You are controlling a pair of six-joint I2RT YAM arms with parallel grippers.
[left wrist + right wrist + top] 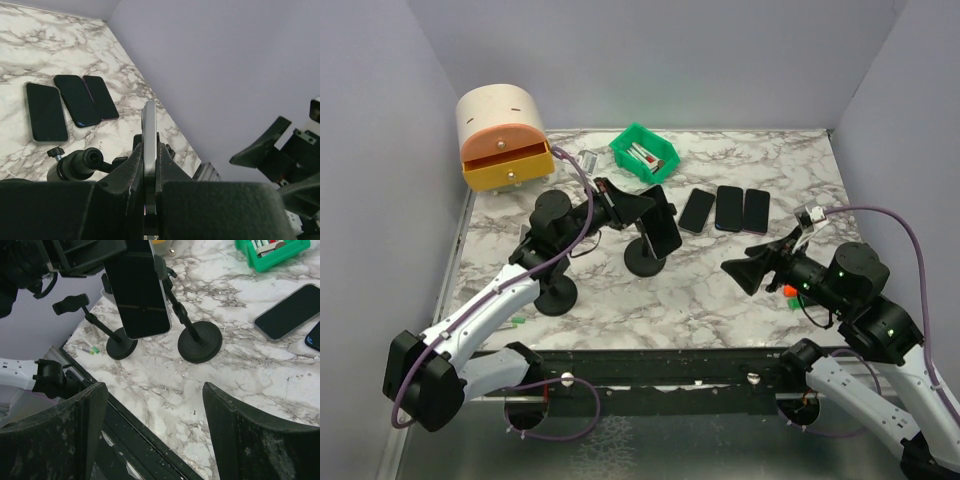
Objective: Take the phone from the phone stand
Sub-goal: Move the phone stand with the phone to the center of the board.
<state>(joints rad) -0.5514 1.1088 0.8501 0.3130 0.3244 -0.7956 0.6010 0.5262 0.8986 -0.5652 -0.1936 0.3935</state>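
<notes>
The left gripper point(149, 155) is closed on the phone point(149, 131), its two fingers point(131, 170) pressed flat against either face so that only the phone's thin silver edge shows between them in the left wrist view. From above, the phone point(663, 225) is held upright over the round black base of the phone stand point(645, 262). The stand's neck rises behind it, but whether the clamp at the top is touching the phone is hard to tell from these angles. A second stand point(557, 296) (no phone on it) sits nearer the left arm.

The right gripper point(745, 270) hovers over the table well apart from the phone, jaws spread wide and empty.

Three more phones point(729, 208) lie flat side by side on the marble table point(720, 300), with a green bin point(644, 152) beyond them.
</notes>
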